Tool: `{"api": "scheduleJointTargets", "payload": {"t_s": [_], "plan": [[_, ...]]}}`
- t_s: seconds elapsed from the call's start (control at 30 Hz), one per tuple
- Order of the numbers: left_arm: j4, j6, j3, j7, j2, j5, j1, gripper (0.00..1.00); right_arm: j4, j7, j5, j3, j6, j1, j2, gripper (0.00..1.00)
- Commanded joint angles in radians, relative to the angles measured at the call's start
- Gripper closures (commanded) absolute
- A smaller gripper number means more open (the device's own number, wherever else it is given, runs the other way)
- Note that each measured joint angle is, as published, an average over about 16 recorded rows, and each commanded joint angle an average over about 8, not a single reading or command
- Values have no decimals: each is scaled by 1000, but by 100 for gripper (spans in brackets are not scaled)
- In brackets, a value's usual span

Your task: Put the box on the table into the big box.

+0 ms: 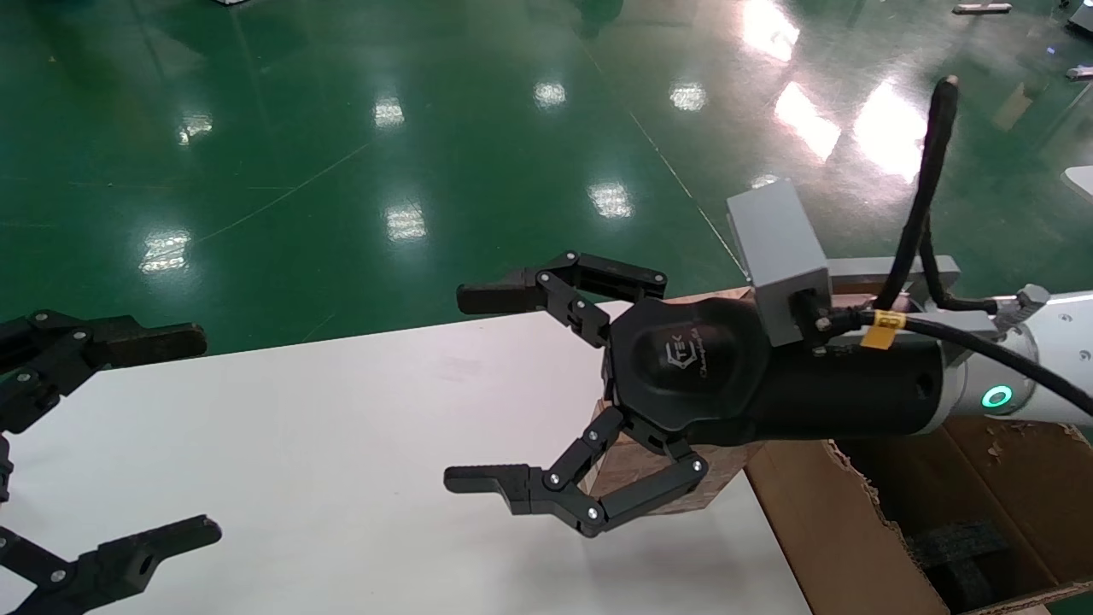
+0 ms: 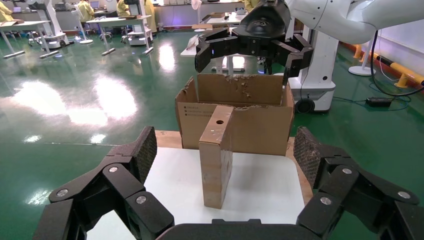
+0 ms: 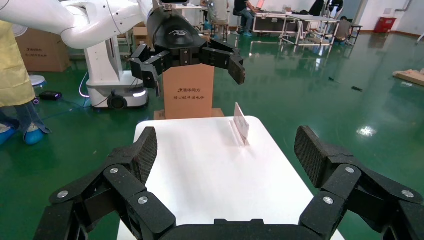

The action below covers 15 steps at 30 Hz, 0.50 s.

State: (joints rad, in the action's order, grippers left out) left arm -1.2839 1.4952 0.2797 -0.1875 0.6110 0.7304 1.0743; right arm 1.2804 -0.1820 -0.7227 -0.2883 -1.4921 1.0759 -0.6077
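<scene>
The box is stood upright on the table, near its right-hand end. The big box is placed just beyond that end, to the right of the table, close behind the box as seen from the left wrist view. The right gripper, jaws spread wide, is held above the box. The left gripper, also spread, is kept over the table's left end, well apart from the box.

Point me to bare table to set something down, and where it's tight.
Free: the white table between the left gripper and the right gripper. Crowded: the right end, where the box stands under the right gripper, hard by the big box beyond that edge.
</scene>
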Motion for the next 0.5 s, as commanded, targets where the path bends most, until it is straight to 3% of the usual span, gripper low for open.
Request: {"api": "scheduleJointTargets", "payload": {"t_s": [0.03,0.5], "plan": [[0,0,0,0,0,0,0,0,0,0,0,0,0,0,0,0],[0,0,0,0,0,0,0,0,-6,6,-9,-1,0,2,2,0]]}}
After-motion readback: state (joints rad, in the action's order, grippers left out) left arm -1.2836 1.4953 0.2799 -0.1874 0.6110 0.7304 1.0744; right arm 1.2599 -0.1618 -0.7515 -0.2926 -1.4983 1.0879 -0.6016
